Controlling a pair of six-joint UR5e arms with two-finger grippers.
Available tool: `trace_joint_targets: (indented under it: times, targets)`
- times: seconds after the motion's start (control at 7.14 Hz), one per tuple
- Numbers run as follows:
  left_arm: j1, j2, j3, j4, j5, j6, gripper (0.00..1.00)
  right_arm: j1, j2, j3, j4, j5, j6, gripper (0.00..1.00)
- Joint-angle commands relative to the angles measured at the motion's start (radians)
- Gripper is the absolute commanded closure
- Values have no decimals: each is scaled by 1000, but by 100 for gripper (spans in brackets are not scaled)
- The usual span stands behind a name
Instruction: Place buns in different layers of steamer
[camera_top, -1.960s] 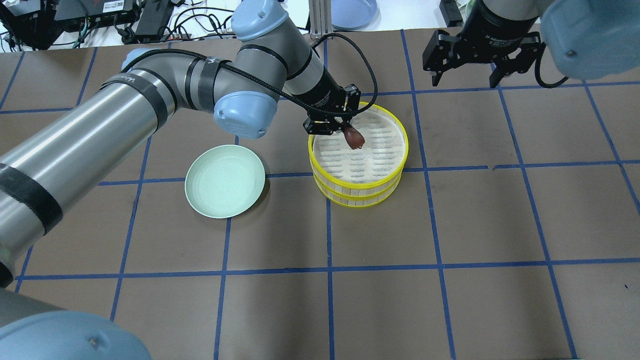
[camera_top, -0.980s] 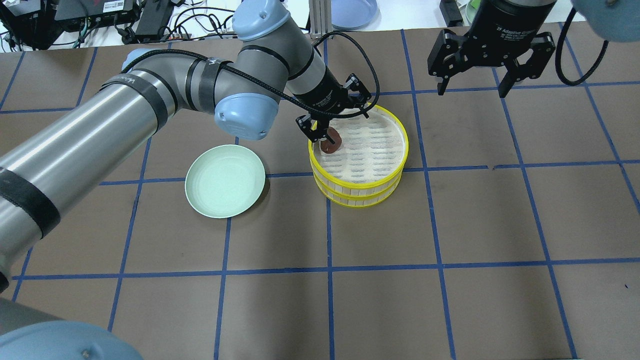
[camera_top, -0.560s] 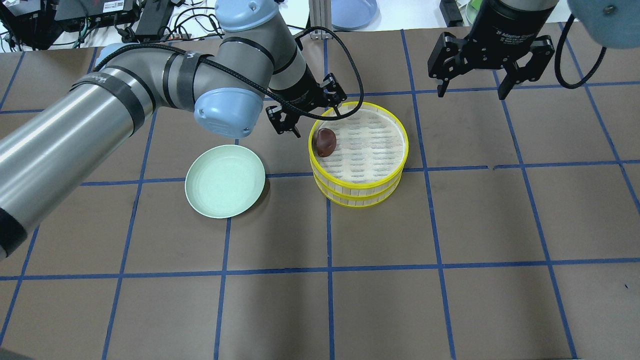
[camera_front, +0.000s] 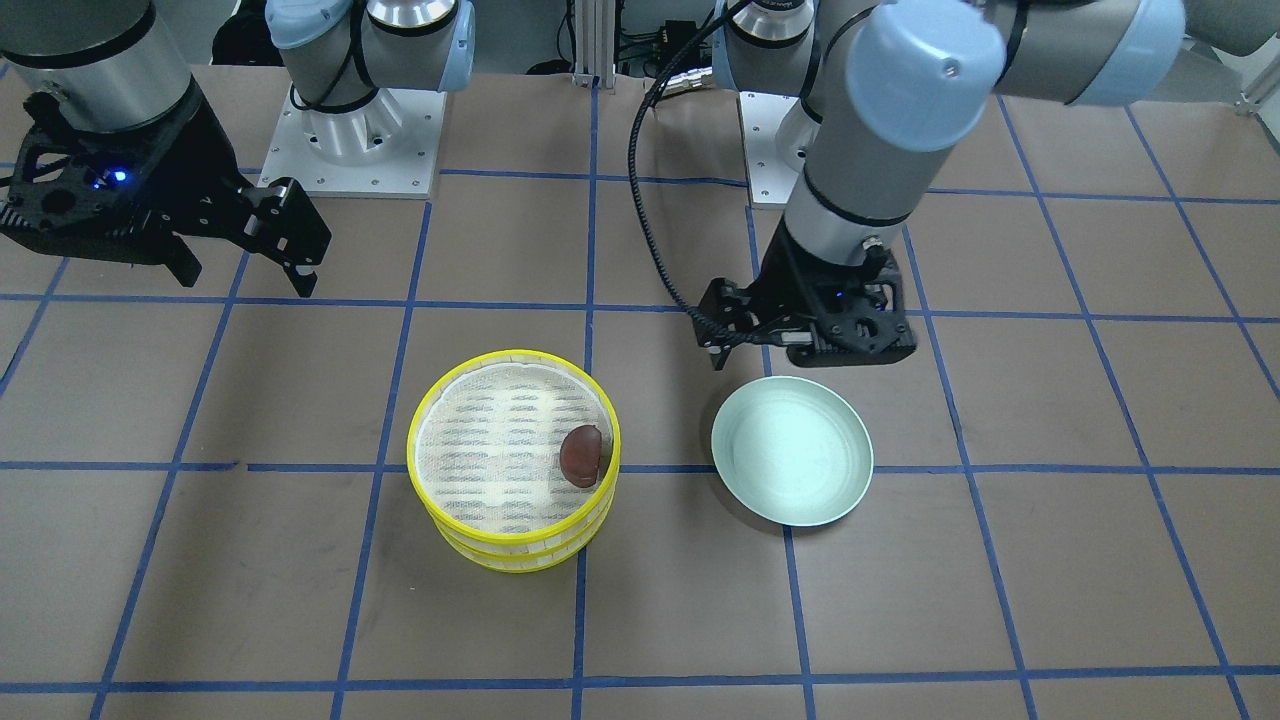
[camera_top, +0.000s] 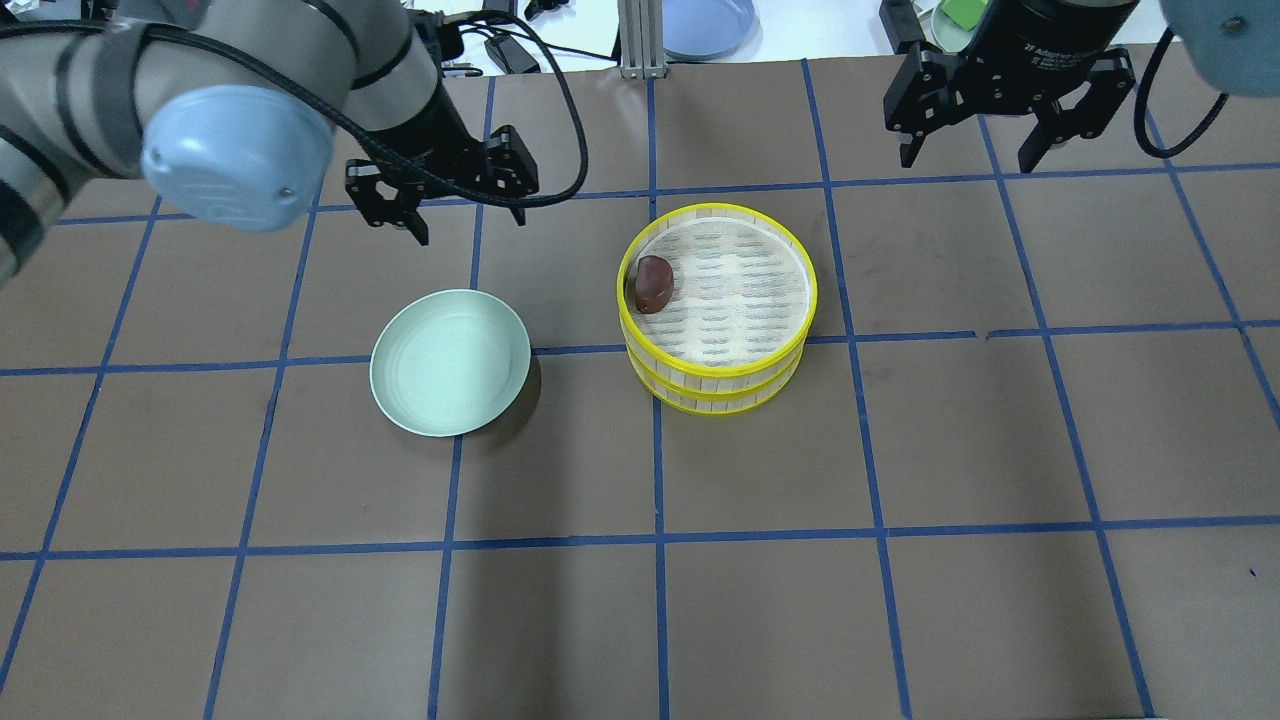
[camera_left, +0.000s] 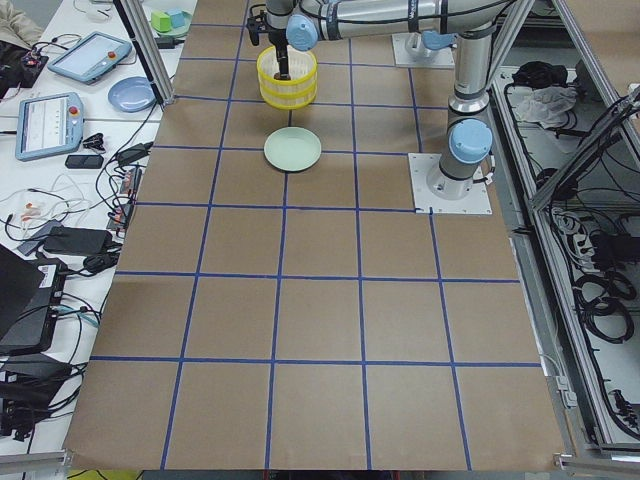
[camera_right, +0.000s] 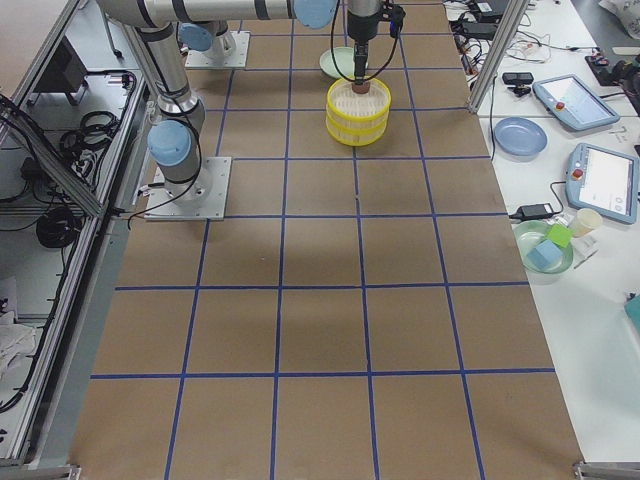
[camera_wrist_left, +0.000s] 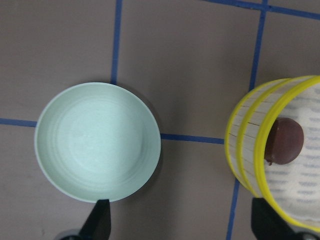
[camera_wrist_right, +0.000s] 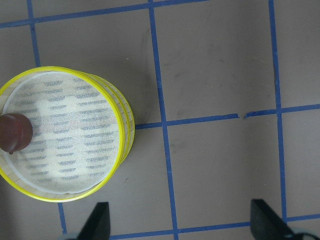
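The steamer (camera_top: 735, 300) stands as a two-tray stack at the table's middle. The dark reddish-brown bun (camera_top: 653, 283) lies on the top layer's mesh against its left rim; it also shows in the front view (camera_front: 582, 455) and both wrist views (camera_wrist_left: 284, 141) (camera_wrist_right: 15, 132). The cream bun is hidden; the lower layer is covered. My left gripper (camera_top: 470, 222) is open and empty, above the table beyond the pale green plate (camera_top: 450, 362), apart from the steamer. My right gripper (camera_top: 968, 160) is open and empty, high at the far right.
The green plate (camera_front: 790, 450) is empty, left of the steamer in the overhead view. A blue plate (camera_top: 708, 22), cables and devices lie beyond the table's far edge. Brown mat with blue tape lines covers the table.
My left gripper opened and left the brown bun on the top tray's left edge, then drew back left, away from the steamer. My right gripper shifted slightly to the right.
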Motion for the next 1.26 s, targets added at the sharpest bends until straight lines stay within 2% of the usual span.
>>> trace_joint_targets:
  times: [0.0, 0.42, 0.7, 1.12]
  targets:
    - [53, 102, 10, -100, 121, 83, 0, -4, -1, 3, -3, 0, -9, 0]
    - [45, 211, 14, -124, 114, 66, 0, -6, -5, 14, -4, 3, -9, 0]
    - [48, 185, -5, -101, 80, 77, 0, -4, -5, 17, -4, 6, -9, 0]
    - [52, 194, -6, -147, 89, 123, 0, -4, -5, 18, -4, 11, -10, 0]
